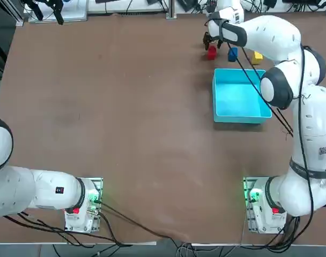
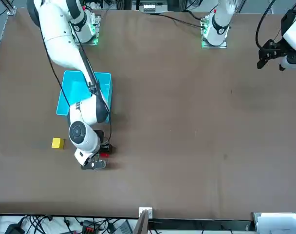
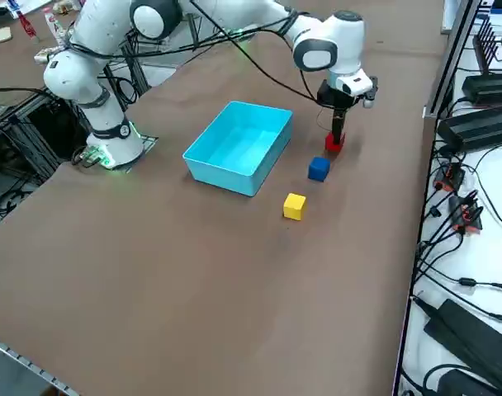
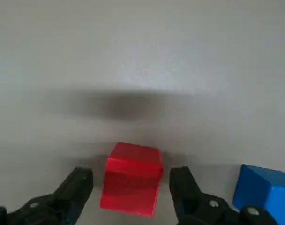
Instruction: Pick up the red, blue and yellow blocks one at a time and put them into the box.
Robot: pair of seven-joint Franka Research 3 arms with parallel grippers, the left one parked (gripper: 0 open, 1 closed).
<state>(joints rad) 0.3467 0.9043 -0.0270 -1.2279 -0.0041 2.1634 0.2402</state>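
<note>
Red block (image 4: 131, 179) sits on the table (image 1: 125, 118) between the right gripper's (image 4: 131, 187) wide-open fingers, no contact yet. Blue (image 3: 319, 168) and yellow (image 3: 294, 206) wait nearby, beyond the empty box (image 1: 222, 93). Looks like a light, rigid little cube, maybe a bit slick, so I'd squeeze its two flat sides mid-height.

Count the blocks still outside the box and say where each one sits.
3. The red block sits on the table between the right gripper's open jaws. The blue block is beside it, the yellow block next along. The box holds none.
</note>
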